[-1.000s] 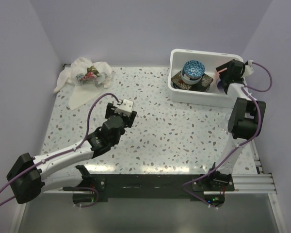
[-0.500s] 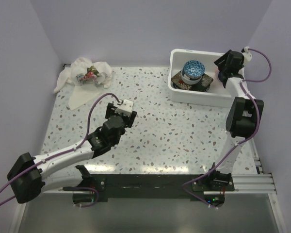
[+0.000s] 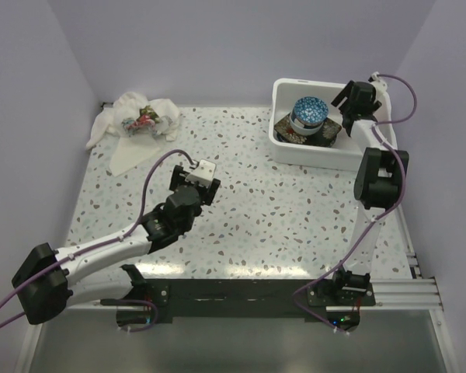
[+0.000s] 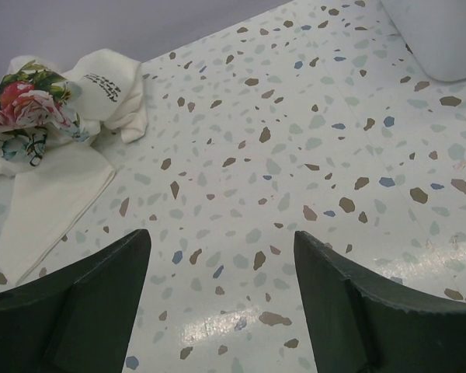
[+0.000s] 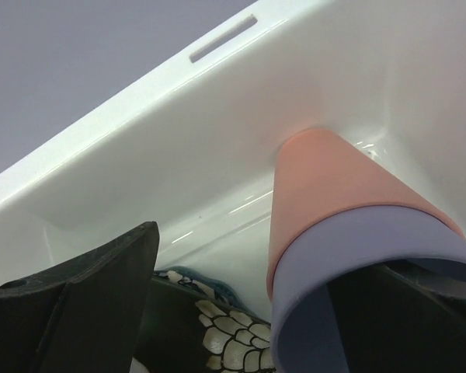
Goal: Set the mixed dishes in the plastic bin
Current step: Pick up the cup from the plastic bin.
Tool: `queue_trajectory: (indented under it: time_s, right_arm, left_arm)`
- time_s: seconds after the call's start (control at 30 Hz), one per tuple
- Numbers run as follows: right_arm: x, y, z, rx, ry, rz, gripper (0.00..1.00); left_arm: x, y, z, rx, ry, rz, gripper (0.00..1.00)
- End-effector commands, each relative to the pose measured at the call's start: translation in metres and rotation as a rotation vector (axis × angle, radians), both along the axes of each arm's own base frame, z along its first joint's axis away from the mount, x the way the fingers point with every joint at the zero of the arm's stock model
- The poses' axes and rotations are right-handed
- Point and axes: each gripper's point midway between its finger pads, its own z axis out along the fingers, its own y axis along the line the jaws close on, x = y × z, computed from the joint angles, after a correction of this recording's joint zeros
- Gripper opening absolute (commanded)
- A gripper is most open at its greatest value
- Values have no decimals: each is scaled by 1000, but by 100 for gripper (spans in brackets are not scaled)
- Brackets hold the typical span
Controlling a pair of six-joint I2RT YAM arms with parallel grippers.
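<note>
The white plastic bin (image 3: 286,149) stands at the table's far right. In it a blue-patterned bowl (image 3: 308,112) sits on a dark floral square plate (image 3: 314,134). My right gripper (image 3: 355,99) hovers over the bin's far right end. In the right wrist view its jaws (image 5: 241,299) stand wide apart. Nested orange and purple cups (image 5: 349,225) lie against the bin wall (image 5: 179,155), by my right finger and apart from my left finger (image 5: 78,303). The dark plate (image 5: 217,330) shows below. My left gripper (image 3: 199,176) (image 4: 221,249) is open and empty above the table.
A white cloth with a red-green print (image 3: 137,124) (image 4: 43,128) lies crumpled at the far left corner. A corner of the bin (image 4: 443,39) shows at the top right of the left wrist view. Lilac walls close in the table on three sides.
My right gripper has moved from the bin's right rim back and to the left, over the bin's far right corner. The left arm has not moved.
</note>
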Motion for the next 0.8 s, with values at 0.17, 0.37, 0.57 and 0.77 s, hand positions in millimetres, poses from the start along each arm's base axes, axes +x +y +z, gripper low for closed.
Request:
queue_trajectory:
  time_s: [0.17, 0.37, 0.57, 0.77]
  right_arm:
    - [24, -10, 56, -128, -153, -3, 93]
    - [28, -3, 60, -153, -194, 10, 95]
    - [31, 9, 63, -211, -233, 51, 98]
    - [38, 14, 66, -279, -249, 69, 99]
  left_arm:
    - [2, -5, 4, -17, -31, -2, 79]
    - [3, -7, 1, -8, -27, -4, 79]
    - [2, -7, 0, -3, -27, -4, 79]
    - [2, -7, -1, 5, -25, -7, 79]
